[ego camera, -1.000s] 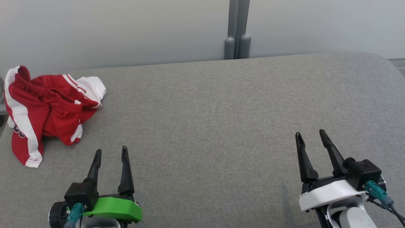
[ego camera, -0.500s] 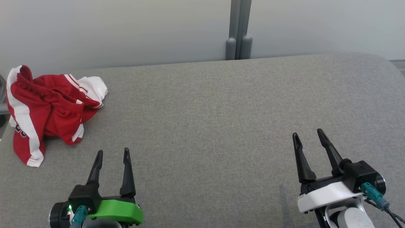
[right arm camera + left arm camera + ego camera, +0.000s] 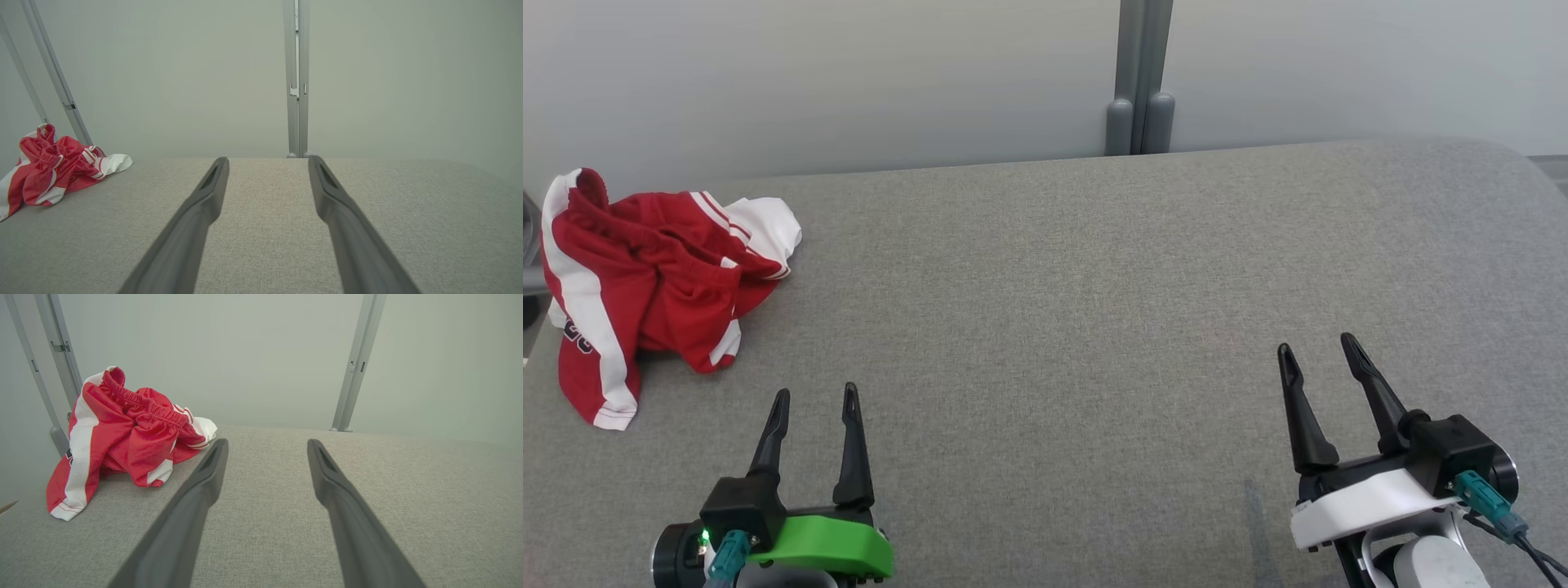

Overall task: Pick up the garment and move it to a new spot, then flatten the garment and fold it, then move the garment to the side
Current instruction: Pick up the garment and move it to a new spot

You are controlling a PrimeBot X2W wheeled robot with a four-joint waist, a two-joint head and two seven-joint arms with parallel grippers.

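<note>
The garment [image 3: 645, 282] is a crumpled pair of red shorts with white side stripes, heaped at the far left of the grey padded surface [image 3: 1094, 286]. In the left wrist view the garment [image 3: 122, 437] lies ahead and to the left of the fingers. It shows small at the left edge of the right wrist view [image 3: 53, 167]. My left gripper [image 3: 815, 398] hovers open near the front left, a short way in front of and to the right of the heap, holding nothing. My right gripper [image 3: 1319, 347] is open and bare at the front right.
A pale wall runs behind the surface, with a grey vertical post [image 3: 1141, 77] at its middle. Slanted metal struts [image 3: 57, 363] stand behind the garment at the left. The surface rounds off at the far right corner [image 3: 1515, 159].
The head view has shifted slightly. The left gripper has stayed still; the right one has moved slightly left. The garment lies as before.
</note>
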